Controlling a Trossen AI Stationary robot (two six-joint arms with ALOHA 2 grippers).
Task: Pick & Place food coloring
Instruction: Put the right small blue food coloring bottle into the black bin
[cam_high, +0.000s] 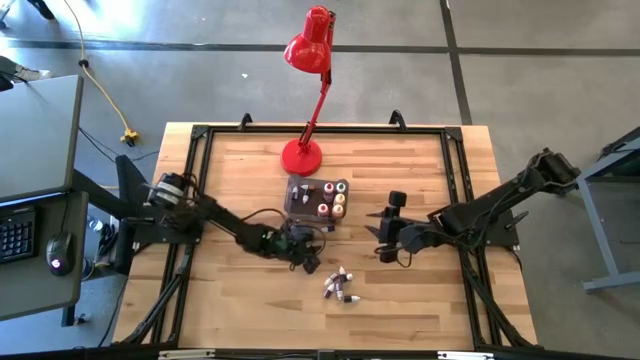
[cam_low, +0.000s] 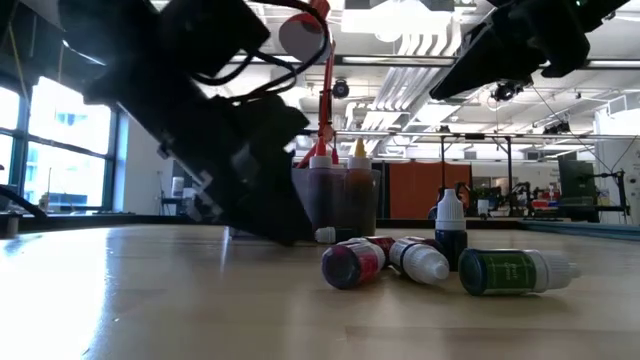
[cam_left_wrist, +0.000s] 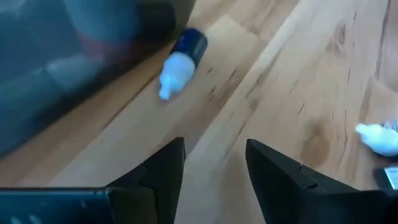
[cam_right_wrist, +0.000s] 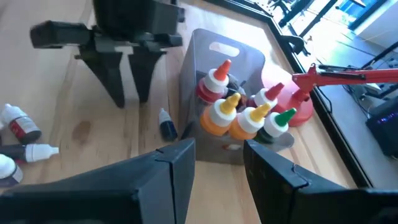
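Note:
Several food coloring bottles (cam_high: 338, 285) lie loose on the wooden table; in the low view I see a red one (cam_low: 350, 265), a green one (cam_low: 510, 270) and an upright dark one (cam_low: 450, 225). More bottles stand upright in the grey tub (cam_right_wrist: 239, 59). A dark blue bottle with a white cap (cam_left_wrist: 180, 59) lies on its side beside the tub's wall (cam_right_wrist: 166, 124). My left gripper (cam_left_wrist: 214, 168) is open, its fingers pointing down just short of that bottle (cam_high: 308, 260). My right gripper (cam_right_wrist: 217, 168) is open and hovers right of the tub (cam_high: 380, 233).
A red desk lamp (cam_high: 305, 150) stands at the table's far side behind the tub. A black frame (cam_high: 455, 160) runs around the tabletop. Bare wood lies toward the near edge (cam_high: 260, 315). A desk with a keyboard and mouse (cam_high: 55, 250) stands off to the left.

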